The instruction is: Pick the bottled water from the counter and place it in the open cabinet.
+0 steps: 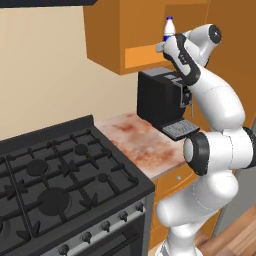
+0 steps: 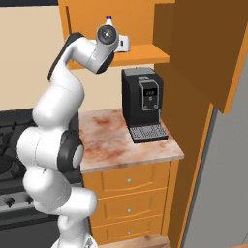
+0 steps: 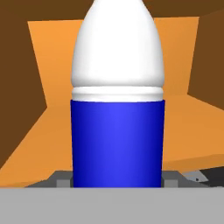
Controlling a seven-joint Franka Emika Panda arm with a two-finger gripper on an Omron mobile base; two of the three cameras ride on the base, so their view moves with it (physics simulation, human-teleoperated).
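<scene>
Gripping the bottled water (image 3: 117, 131) upright, the gripper (image 1: 165, 46) pinches its blue band up at the open cabinet (image 1: 135, 57) shelf, above the black coffee machine (image 2: 141, 104)

- A black coffee machine (image 1: 161, 98) stands upright on a short marbled top (image 1: 142, 142), back near the wall.
- A black gas stove (image 1: 55, 185) sits just beside that top, knobs along its front edge.
- Orange drawers (image 2: 130, 196) lie below the top.
</scene>
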